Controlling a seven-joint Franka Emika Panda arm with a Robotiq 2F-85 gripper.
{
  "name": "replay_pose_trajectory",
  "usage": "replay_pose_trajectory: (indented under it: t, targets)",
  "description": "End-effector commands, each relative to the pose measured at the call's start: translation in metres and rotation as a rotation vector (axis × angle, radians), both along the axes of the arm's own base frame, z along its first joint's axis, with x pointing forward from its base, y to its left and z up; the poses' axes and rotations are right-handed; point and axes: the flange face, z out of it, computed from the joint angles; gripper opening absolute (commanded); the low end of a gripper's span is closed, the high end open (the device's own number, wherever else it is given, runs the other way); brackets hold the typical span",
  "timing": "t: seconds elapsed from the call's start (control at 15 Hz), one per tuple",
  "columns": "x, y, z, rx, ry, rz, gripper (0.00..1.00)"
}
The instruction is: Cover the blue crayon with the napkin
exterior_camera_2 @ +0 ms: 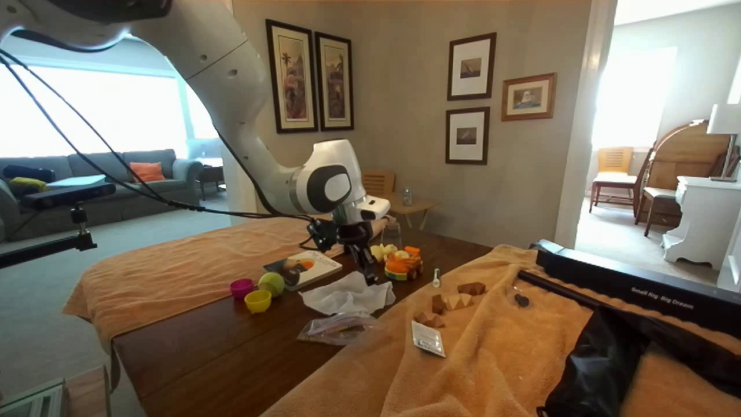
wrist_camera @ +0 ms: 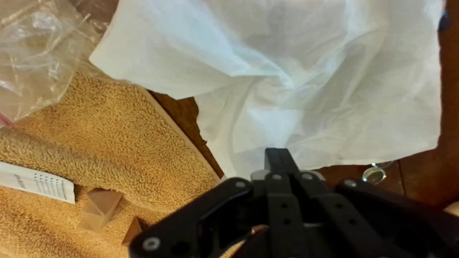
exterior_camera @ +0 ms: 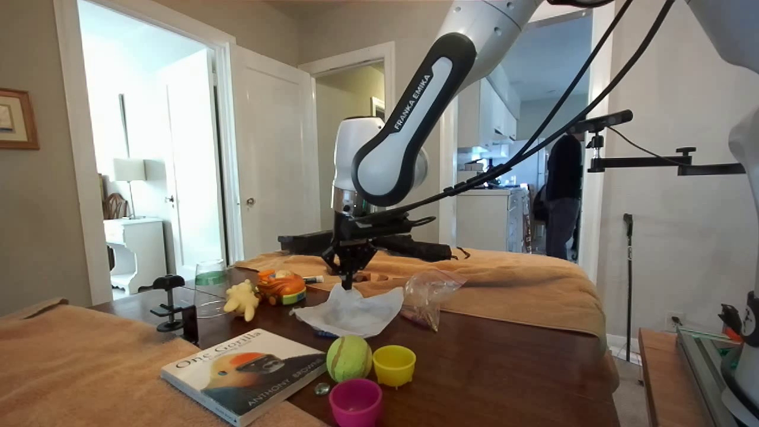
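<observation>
The white crumpled napkin [exterior_camera: 356, 317] lies on the dark table, raised in folds; it also shows in an exterior view [exterior_camera_2: 338, 296] and in the wrist view [wrist_camera: 340, 107]. The blue crayon [exterior_camera: 325, 334] is mostly hidden under it; a short blue piece pokes out at the edge facing the book, and a bit of blue shows in the wrist view [wrist_camera: 444, 20]. My gripper [exterior_camera: 347, 286] points down at the napkin, seen also in an exterior view [exterior_camera_2: 370, 280]. In the wrist view its fingertips [wrist_camera: 278, 152] are together, and a napkin fold narrows up to them.
Beside the napkin are a clear plastic bag [exterior_camera: 428, 296], a tennis ball [exterior_camera: 349, 358], yellow cup [exterior_camera: 394, 365], pink cup [exterior_camera: 356, 403] and book [exterior_camera: 243, 370]. An orange toy car [exterior_camera_2: 404, 265], a pale plush toy [exterior_camera: 242, 300] and a clear glass [exterior_camera: 210, 290] stand farther along. Towel [exterior_camera_2: 486, 347] borders the table.
</observation>
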Motion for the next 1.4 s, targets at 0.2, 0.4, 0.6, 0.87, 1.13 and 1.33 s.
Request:
replay_pose_trajectory:
  t: [0.2, 0.4, 0.6, 0.87, 1.13, 1.33]
  targets:
    - [0.022, -0.009, -0.025, 0.057, -0.019, -0.078, 0.00]
    - [0.026, -0.010, -0.033, 0.069, -0.003, -0.091, 0.27]
    - [0.030, -0.011, -0.037, 0.079, 0.002, -0.103, 0.46]
    - [0.033, -0.011, -0.042, 0.087, 0.012, -0.102, 0.74]
    - [0.036, -0.004, -0.048, 0.107, 0.043, -0.068, 0.99]
    - [0.039, 0.006, -0.051, 0.121, 0.070, -0.027, 1.00]
